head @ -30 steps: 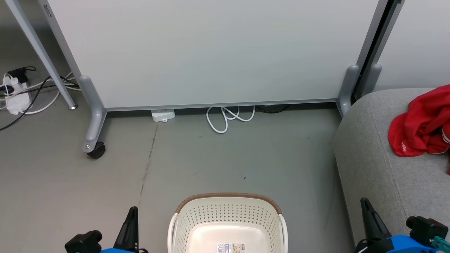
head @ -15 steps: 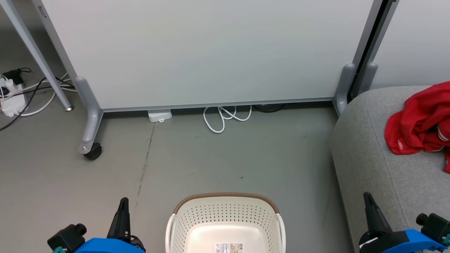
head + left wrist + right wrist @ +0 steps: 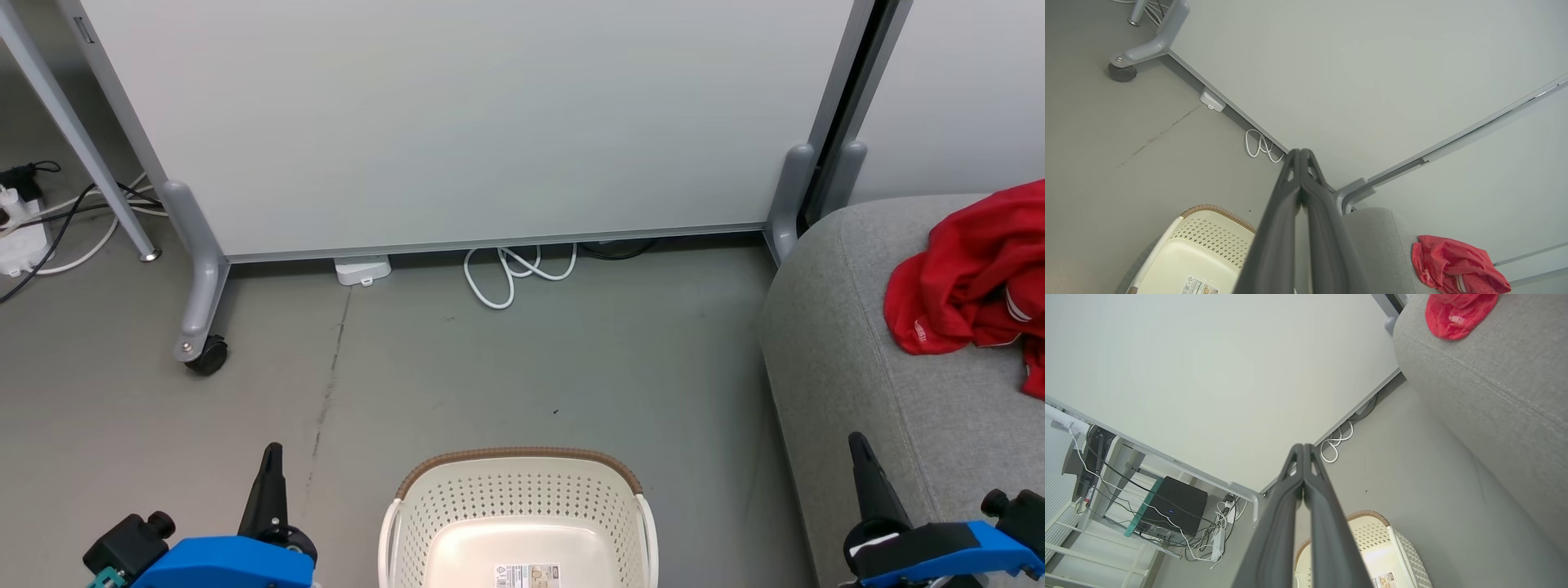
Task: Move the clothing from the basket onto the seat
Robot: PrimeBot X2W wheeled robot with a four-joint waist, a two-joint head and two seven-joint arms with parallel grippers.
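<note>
Two closed, empty jaws: left gripper (image 3: 273, 451), right gripper (image 3: 856, 441); basket (image 3: 522, 452) sticker (image 3: 526, 576) and clothing (image 3: 963, 278) lettering (image 3: 920, 331) unreadable.

Ahead of me a pale panel (image 3: 457, 122) stands on the grey floor (image 3: 571, 359), a caster (image 3: 206, 358) at its left foot; beneath it lie a coiled cord (image 3: 519, 265) and a white box (image 3: 362, 269).

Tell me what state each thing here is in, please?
Basket: upright on floor, visible part empty.
Clothing: crumpled heap lying on the seat.
Left gripper: shut, holding nothing.
Right gripper: shut, holding nothing.
White cable: coiled on floor.
</note>
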